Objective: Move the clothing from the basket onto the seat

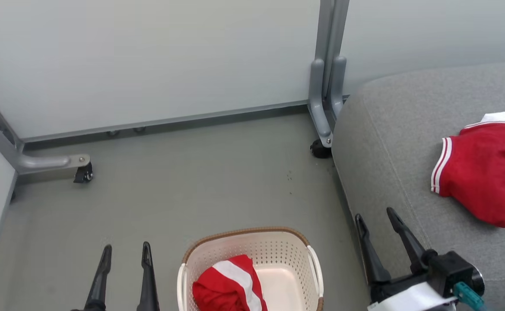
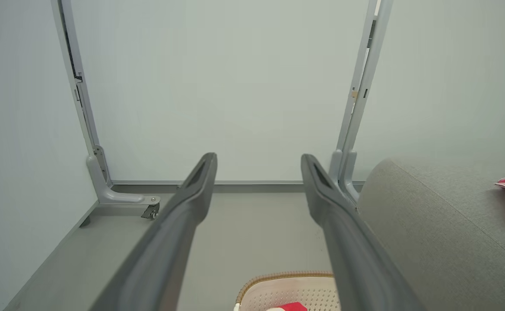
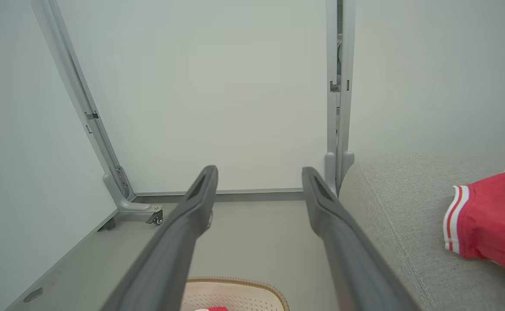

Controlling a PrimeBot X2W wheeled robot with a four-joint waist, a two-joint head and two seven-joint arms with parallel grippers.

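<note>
At the bottom centre of the head view, the basket (image 1: pixel 278 248) stands on the grey floor (image 1: pixel 192 181), with the white-banded red garment (image 1: pixel 228 287) bunched in its left half. The left hand (image 1: pixel 126 246), at lower left, and the right hand (image 1: pixel 374 213), at lower right, both have their fingers spread and empty. Farther up, at the right edge, the striped-trim red garment (image 1: pixel 481 177) lies on the seat (image 1: pixel 386 147).
</note>
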